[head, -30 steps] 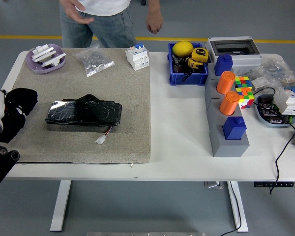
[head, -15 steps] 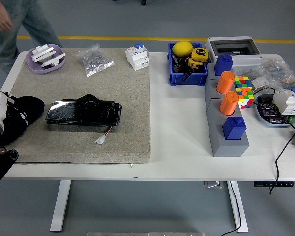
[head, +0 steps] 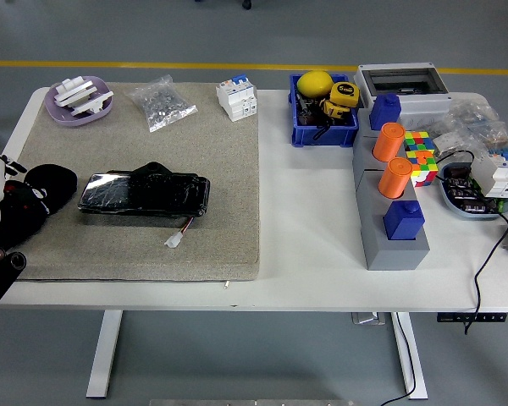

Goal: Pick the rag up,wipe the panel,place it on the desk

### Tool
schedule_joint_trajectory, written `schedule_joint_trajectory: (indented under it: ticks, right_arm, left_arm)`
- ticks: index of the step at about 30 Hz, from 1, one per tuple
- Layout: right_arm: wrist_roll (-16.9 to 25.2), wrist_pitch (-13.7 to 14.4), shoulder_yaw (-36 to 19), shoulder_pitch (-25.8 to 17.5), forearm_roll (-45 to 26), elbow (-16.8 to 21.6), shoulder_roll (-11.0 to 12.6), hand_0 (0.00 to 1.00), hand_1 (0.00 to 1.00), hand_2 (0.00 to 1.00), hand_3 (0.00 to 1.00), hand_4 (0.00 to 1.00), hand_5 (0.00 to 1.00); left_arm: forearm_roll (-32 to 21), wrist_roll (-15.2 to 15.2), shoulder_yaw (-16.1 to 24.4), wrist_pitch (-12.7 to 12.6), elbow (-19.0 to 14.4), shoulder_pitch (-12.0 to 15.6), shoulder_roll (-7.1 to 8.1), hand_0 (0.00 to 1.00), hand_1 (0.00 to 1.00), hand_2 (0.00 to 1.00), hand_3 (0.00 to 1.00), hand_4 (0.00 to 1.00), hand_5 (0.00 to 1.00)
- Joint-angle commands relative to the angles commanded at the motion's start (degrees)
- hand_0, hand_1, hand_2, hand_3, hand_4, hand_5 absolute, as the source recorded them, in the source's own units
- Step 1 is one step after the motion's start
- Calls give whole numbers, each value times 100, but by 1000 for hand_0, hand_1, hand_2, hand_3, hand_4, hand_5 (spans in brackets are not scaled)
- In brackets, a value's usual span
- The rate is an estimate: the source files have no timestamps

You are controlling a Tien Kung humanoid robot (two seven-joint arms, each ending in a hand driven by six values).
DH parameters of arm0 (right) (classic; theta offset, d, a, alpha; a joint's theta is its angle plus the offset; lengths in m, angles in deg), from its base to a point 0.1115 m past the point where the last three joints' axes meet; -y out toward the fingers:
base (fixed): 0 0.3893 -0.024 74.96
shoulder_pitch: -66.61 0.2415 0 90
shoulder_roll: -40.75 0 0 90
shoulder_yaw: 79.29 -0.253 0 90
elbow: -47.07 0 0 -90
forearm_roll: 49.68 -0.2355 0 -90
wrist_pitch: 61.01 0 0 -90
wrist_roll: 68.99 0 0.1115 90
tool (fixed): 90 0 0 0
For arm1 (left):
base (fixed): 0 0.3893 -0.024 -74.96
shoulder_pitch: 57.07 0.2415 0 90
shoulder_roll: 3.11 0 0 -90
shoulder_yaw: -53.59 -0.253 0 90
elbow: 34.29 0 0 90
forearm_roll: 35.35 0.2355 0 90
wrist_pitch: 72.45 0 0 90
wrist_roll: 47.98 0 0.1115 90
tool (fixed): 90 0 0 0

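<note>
A glossy black panel (head: 144,194) lies flat on the beige mat (head: 220,152), with a thin wire and a white plug (head: 174,240) trailing from its front right. A black raised part of the panel sticks out at its far edge. My left hand (head: 44,188) comes in from the left edge at the black rag, a dark rounded mass just left of the panel's left end, with a small gap between them. The right arm is out of view.
On the mat's far side stand a purple dish (head: 79,101) with white parts, a bag of small parts (head: 162,103) and a white breaker (head: 237,97). To the right are a blue bin (head: 323,114), a grey block (head: 391,224) with orange and blue pieces, a colour cube (head: 420,156) and cables.
The person at the far side has walked off to the left and is gone. My left hand opened and moved slightly left, away from the panel, and the forearm shifted slightly left too.
</note>
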State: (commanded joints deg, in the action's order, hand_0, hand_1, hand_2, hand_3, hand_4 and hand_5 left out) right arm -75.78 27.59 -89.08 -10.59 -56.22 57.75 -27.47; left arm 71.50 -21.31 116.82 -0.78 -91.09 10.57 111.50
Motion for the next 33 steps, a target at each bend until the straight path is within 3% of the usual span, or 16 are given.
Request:
schedule_joint_trajectory:
  ticks: [10, 11, 16, 17, 19, 22, 23, 33]
  right_arm:
    - [36, -1, 48, -2, -90, -16, -3, 708, 519, 637, 626, 998, 557]
    - [38, -1, 53, -2, -95, -17, -4, 709, 518, 637, 625, 998, 553]
    - [42, 3, 65, 2, -120, -18, -4, 709, 518, 637, 625, 998, 553]
    - [41, 5, 60, 2, -117, -19, -1, 709, 518, 637, 624, 998, 552]
    - [39, 6, 58, -1, -120, -21, 2, 709, 518, 637, 624, 998, 552]
    - [32, 8, 41, -10, -110, -24, 2, 709, 518, 637, 624, 998, 552]
    - [35, 7, 47, -15, -119, -24, 0, 709, 519, 637, 623, 998, 550]
    - [34, 2, 44, -73, -118, -28, -18, 710, 519, 637, 624, 998, 550]
  left_arm:
    - [-112, 42, 110, 233, -208, 30, 59, 475, 728, 718, 683, 998, 395]
    - [-107, 41, 124, 255, -211, 31, 66, 482, 742, 738, 734, 998, 468]
    - [-138, 55, 180, 427, -241, 51, 97, 482, 742, 738, 734, 998, 468]
    - [-155, 48, 188, 474, -265, 61, 106, 497, 752, 765, 757, 998, 585]
    - [-214, 30, 218, 542, -323, 89, 118, 497, 752, 765, 757, 998, 585]
    - [-340, -27, 282, 557, -417, 139, 129, 497, 752, 765, 757, 998, 585]
    - [-380, -46, 303, 560, -457, 161, 135, 497, 754, 762, 759, 998, 684]
    - [-425, -191, 817, 374, -916, 455, 244, 493, 748, 758, 754, 998, 732]
